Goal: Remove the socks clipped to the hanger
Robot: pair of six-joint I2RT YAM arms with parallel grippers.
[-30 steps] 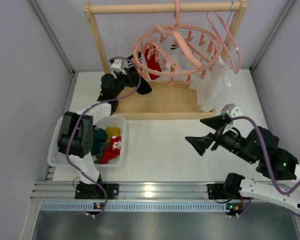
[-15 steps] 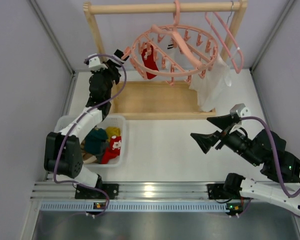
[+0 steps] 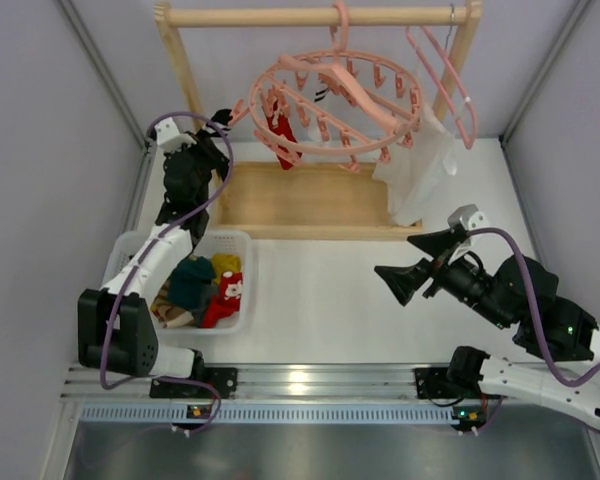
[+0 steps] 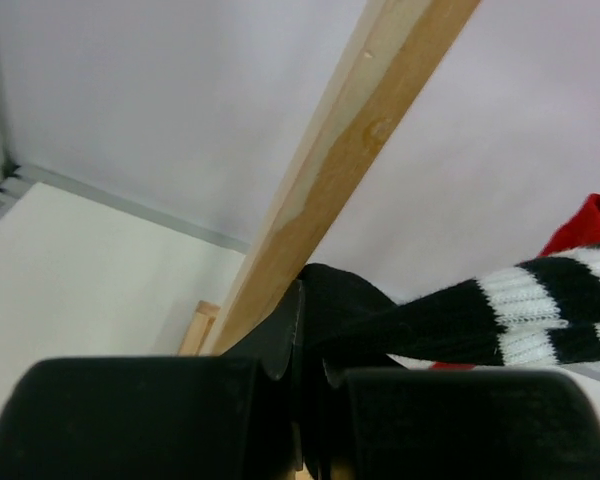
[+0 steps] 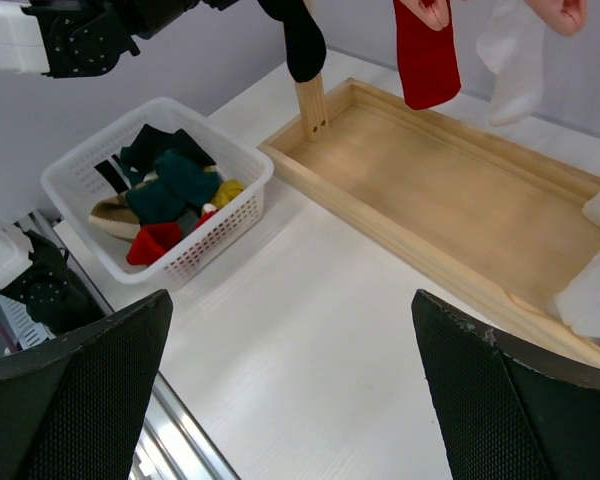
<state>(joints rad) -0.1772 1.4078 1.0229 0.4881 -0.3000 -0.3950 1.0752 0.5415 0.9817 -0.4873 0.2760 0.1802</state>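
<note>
My left gripper [image 4: 305, 350] is shut on the black end of a striped sock [image 4: 540, 310] with black and white bands. It is raised beside the rack's left post [image 4: 350, 170]. In the top view the left gripper [image 3: 204, 138] sits just left of the salmon-pink hanger [image 3: 345, 88], which is tilted toward it. A red sock [image 3: 279, 130] still hangs from the ring's left side. The right wrist view shows that red sock [image 5: 425, 50], a white sock [image 5: 515, 60] and a dangling black sock end [image 5: 302, 40]. My right gripper [image 3: 392, 256] stands open above the table, holding nothing.
A white basket [image 3: 248, 280] at the left holds several loose socks. The wooden rack base [image 3: 310, 200] lies under the hanger. A white cloth bag [image 3: 415, 175] and a plain pink clothes hanger [image 3: 445, 75] hang at the right of the top rail [image 3: 310, 15].
My left arm has swung left and back with the sock in its jaws. The hanger ring has been drawn left and tilted. The right arm has barely shifted.
</note>
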